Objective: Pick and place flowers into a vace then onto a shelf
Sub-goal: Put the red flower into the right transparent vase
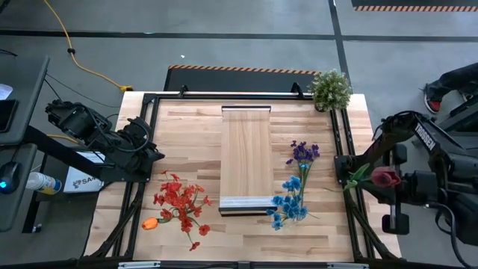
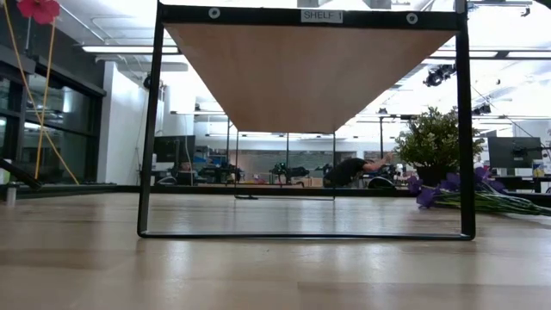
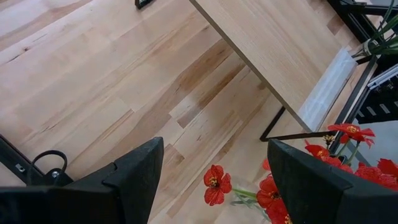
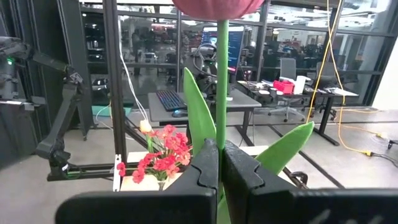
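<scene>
Grip on the dark-red tulip (image 1: 386,178) looked sound: the right gripper (image 1: 351,178) was clamped on its green stem (image 4: 221,81) just off the tabletop's right edge, head pointing outward, while the left gripper (image 3: 214,163) hung wide and empty over the left edge near the red flowers (image 1: 180,198). No vase showed, so the stem probably ought to be kept upright and carried slowly. The blue flowers (image 1: 290,204) and purple flowers (image 1: 302,153) lay beside the shelf (image 1: 246,149), toward the right edge.
</scene>
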Robot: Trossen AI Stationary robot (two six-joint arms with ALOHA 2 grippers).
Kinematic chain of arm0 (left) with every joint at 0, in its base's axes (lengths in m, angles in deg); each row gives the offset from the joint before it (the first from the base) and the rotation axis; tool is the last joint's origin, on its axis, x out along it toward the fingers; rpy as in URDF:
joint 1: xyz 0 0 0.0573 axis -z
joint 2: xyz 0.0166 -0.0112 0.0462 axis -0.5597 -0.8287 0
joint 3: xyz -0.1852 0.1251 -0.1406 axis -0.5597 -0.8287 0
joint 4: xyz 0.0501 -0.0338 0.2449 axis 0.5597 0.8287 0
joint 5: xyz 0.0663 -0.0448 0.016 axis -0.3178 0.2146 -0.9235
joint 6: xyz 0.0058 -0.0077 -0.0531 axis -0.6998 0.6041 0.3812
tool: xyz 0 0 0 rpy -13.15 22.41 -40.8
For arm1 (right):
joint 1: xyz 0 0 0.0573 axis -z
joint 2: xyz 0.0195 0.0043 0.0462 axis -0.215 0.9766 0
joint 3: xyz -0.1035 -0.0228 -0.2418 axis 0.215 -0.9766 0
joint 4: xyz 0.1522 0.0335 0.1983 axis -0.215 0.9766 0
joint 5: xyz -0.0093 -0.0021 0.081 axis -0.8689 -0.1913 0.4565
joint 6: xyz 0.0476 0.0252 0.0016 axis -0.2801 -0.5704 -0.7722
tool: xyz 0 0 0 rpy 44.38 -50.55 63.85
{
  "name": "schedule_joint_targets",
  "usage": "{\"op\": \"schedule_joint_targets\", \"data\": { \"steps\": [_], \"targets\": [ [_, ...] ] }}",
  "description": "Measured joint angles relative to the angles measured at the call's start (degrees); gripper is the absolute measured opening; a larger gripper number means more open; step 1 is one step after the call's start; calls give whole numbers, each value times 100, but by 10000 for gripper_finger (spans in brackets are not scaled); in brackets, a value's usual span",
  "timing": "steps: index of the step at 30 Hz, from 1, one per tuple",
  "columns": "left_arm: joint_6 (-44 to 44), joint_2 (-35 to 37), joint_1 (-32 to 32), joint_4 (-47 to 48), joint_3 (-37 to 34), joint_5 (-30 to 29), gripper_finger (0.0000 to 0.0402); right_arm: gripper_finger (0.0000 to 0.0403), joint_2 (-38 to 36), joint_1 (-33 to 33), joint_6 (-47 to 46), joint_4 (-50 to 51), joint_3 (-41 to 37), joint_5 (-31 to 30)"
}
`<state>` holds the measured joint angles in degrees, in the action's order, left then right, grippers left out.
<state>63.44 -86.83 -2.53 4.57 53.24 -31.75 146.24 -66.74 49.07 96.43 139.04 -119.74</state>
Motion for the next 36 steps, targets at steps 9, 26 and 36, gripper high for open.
{"op": "schedule_joint_targets", "data": {
  "steps": [9, 26, 36],
  "targets": [
    [-4, 0, 0, -161, -1, 2, 321, 0, -46, -4, -193, 348, 0, 4],
    [-4, -1, 0, -301, -1, 1, 321, 0, -822, 0, -700, 1341, 0, 543],
    [-2, -4, 0, -480, -1, -57, 321, 0, -1136, -2, -948, 1831, -8, 832]
  ]
}}
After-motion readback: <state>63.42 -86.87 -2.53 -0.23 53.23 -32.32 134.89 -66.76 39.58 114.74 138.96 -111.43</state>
